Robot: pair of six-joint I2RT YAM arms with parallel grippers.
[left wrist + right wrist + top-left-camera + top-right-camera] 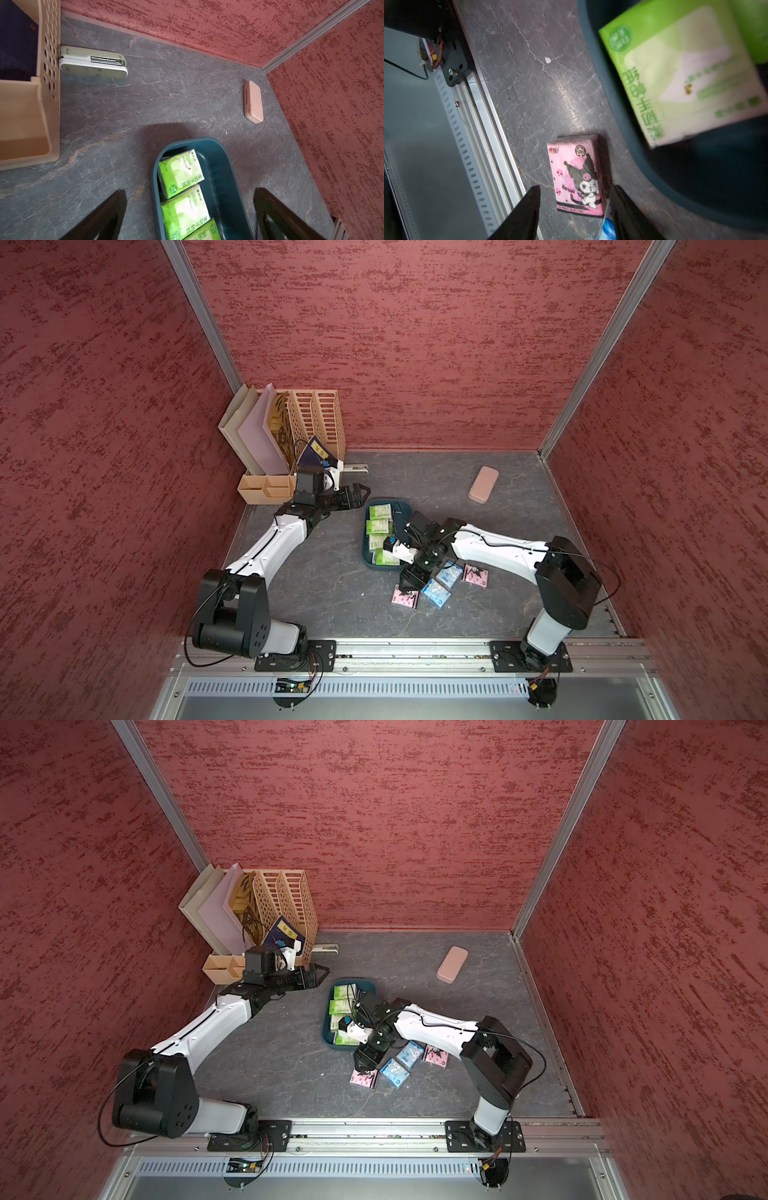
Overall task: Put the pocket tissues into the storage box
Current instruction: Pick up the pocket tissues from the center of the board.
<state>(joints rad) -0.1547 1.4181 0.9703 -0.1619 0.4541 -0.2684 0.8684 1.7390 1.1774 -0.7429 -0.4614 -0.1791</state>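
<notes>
grey stone-look tabletop (328,593), red walls | step: picking up the pink packet (577,174), flat and face up just outside the storage box (364,543) | my right gripper (576,187) apart, straddling it; my left gripper (360,494) wide, empty | packet's long axis runs along my fingers | next: close across its width, lift clear of the blue packet (435,594)
</notes>
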